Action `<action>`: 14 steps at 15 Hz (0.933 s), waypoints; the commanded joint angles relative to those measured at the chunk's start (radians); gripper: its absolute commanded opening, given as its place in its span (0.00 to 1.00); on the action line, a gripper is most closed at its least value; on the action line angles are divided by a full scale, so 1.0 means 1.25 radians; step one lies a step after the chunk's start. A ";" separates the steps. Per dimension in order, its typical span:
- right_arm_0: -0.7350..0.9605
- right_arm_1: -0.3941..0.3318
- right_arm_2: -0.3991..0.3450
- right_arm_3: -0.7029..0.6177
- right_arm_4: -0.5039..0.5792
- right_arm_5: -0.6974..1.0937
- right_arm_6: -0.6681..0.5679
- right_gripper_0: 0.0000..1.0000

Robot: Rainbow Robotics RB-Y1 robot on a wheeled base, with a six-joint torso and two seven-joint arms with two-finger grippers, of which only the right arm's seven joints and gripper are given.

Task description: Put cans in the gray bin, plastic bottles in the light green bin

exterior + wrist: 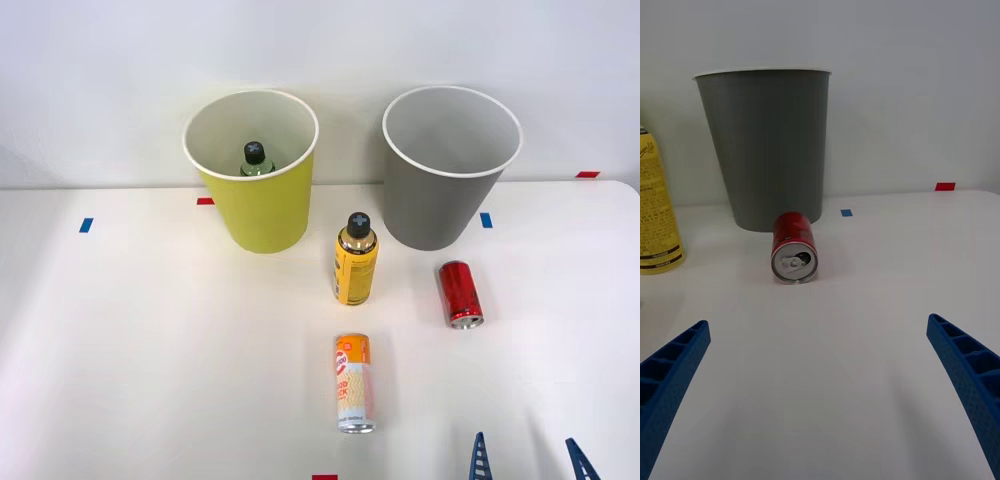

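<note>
Red can [461, 293] lying on the white table [150, 350], in front of the gray bin [448, 170].

Short, plain red, silver-ended, it is lying on its side, long axis pointing toward the bin, opened end facing the right gripper [528, 458], whose blue fingers [670, 375] are spreading wide, holding nothing. A pale wall is rising behind the table.

A test lab setup: bare white table [150, 380] against plain wall, coloured tape markers [86, 225] fixing positions.

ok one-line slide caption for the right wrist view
Open right gripper faces a red can lying before the gray bin.
</note>
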 commanded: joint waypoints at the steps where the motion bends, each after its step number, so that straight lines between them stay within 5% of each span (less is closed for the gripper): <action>1: 0.000 0.000 0.000 0.000 0.000 0.000 0.000 1.00; 14: 0.000 0.000 0.000 0.000 0.000 0.000 0.000 1.00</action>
